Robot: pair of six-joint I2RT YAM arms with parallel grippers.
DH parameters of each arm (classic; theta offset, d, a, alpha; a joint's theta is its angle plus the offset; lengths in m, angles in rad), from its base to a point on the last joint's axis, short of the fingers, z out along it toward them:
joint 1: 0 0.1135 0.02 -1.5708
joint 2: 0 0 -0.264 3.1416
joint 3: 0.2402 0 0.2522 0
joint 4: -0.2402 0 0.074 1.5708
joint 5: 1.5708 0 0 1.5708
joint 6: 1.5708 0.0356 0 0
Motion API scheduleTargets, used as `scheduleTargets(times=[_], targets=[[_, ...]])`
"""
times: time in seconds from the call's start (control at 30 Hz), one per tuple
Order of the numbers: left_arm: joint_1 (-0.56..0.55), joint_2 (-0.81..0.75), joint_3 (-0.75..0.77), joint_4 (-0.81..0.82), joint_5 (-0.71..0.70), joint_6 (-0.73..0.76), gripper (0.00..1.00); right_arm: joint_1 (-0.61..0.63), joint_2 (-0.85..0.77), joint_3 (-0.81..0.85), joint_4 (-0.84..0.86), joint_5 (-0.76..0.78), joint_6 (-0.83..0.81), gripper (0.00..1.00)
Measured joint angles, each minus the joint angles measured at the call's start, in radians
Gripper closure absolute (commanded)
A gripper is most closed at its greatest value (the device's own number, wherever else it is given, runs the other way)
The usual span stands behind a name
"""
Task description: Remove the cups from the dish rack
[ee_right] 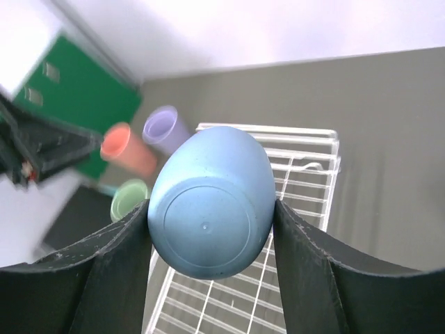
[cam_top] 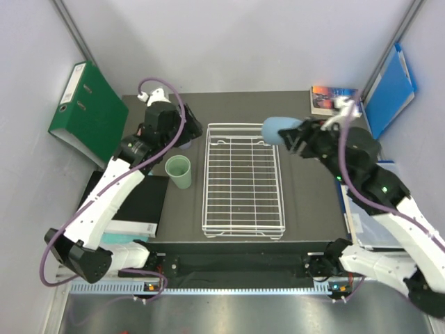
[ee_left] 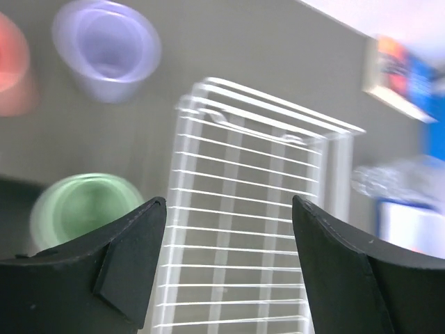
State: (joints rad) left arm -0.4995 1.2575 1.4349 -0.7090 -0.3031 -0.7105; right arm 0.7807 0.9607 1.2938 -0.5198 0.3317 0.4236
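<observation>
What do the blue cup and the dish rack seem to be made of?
The blue cup looks like matte plastic: opaque, dull even surface, moulded ring on its base. The dish rack is probably white-coated metal wire: thin straight rods in a grid.

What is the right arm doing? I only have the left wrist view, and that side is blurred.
Observer: The right pincer is closed on the light blue cup, squeezing its sides.
Reviewer: Is it clear of the rack?
Observer: From above, the cup lies tipped sideways at the dish rack's far right corner; height I cannot tell.
Reviewer: Any cups left inside?
Observer: The top view shows no cup inside the rack.
</observation>
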Motion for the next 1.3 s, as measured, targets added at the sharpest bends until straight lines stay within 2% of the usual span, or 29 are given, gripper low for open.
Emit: scheduleTargets(times=[0.1, 0.17, 0.33, 0.47, 0.53, 0.77, 1.0, 1.1, 1.13, 1.23, 1.27, 1.3], targets=[[0.0, -0.005, -0.078, 0.154, 0.161, -0.052, 0.21, -0.185, -0.115, -0.121, 0.095, -0.137, 0.063, 1.0], [0.0, -0.009, -0.152, 0.299, 0.274, -0.116, 0.22, -0.27, -0.137, -0.183, 0.165, -0.247, 0.112, 1.0], [0.0, 0.01, -0.357, 0.797, 0.56, -0.382, 0.26, -0.368, -0.111, -0.268, 0.319, -0.48, 0.229, 1.0], [0.0, 0.116, -0.414, 1.23, 0.733, -0.631, 0.26, -0.454, -0.119, -0.344, 0.462, -0.627, 0.344, 1.0], [-0.001, 0.16, -0.426, 1.378, 0.784, -0.719, 0.25, -0.492, -0.119, -0.379, 0.544, -0.674, 0.403, 1.0], [-0.013, 0.2, -0.423, 1.615, 0.878, -0.866, 0.25, -0.509, -0.093, -0.453, 0.763, -0.779, 0.557, 1.0], [-0.067, 0.252, -0.385, 1.695, 0.94, -0.913, 0.27, -0.51, -0.012, -0.465, 0.889, -0.83, 0.636, 1.0], [-0.091, 0.275, -0.373, 1.7, 0.958, -0.918, 0.41, -0.511, 0.014, -0.467, 0.932, -0.851, 0.662, 1.0], [-0.095, 0.283, -0.37, 1.701, 0.963, -0.921, 0.56, -0.511, 0.019, -0.469, 0.944, -0.858, 0.669, 1.0], [-0.104, 0.306, -0.356, 1.699, 0.974, -0.925, 0.81, -0.511, 0.03, -0.469, 0.96, -0.879, 0.685, 1.0], [-0.104, 0.312, -0.352, 1.698, 0.979, -0.924, 0.96, -0.511, 0.03, -0.469, 0.957, -0.879, 0.684, 1.0], [-0.104, 0.316, -0.344, 1.7, 0.986, -0.914, 1.0, -0.512, 0.03, -0.469, 0.945, -0.879, 0.691, 1.0]])
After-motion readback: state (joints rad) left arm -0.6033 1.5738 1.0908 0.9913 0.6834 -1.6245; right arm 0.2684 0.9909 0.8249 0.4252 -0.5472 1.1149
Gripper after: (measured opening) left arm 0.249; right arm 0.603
